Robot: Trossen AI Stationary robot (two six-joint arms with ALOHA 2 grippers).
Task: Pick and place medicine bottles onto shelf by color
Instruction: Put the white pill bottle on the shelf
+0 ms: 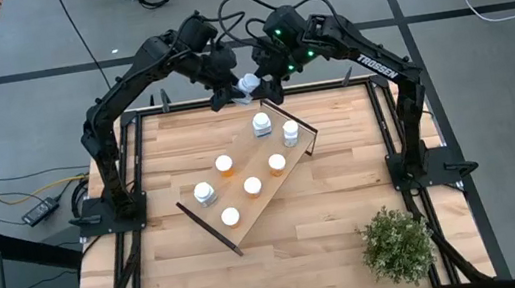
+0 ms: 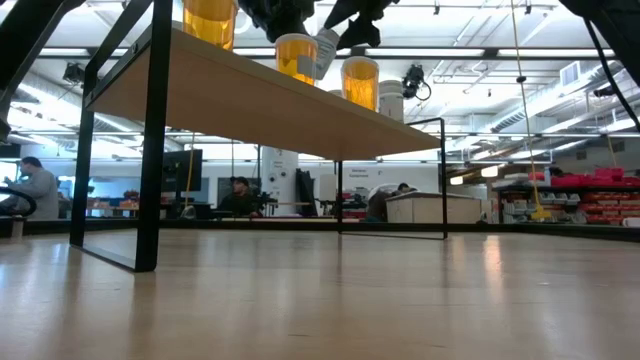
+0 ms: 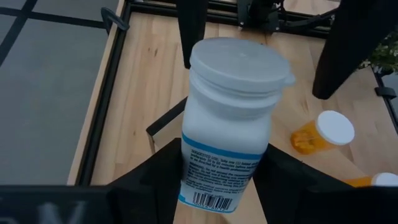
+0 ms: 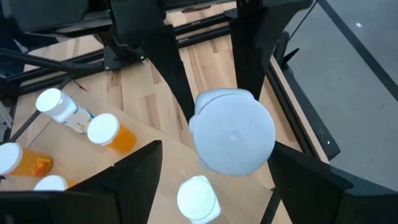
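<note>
White-bodied medicine bottle (image 3: 229,124) with round white cap, barcode and unreadable small print, clamped in left gripper (image 1: 226,90) jaws above surface's far edge, right gripper (image 1: 267,84) jaws apart around cap, "TROSSEN" on right arm (image 1: 378,63), light-wood shelf (image 1: 288,180) carrying seven bottles.

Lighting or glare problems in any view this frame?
Low view: bright ceiling lights behind, but the shelf underside still reads tan; sheen on the tabletop. High view: even light, no hard shadows. Left wrist view: the white bottle in the left gripper blocks much of the scene; no glare.
</note>
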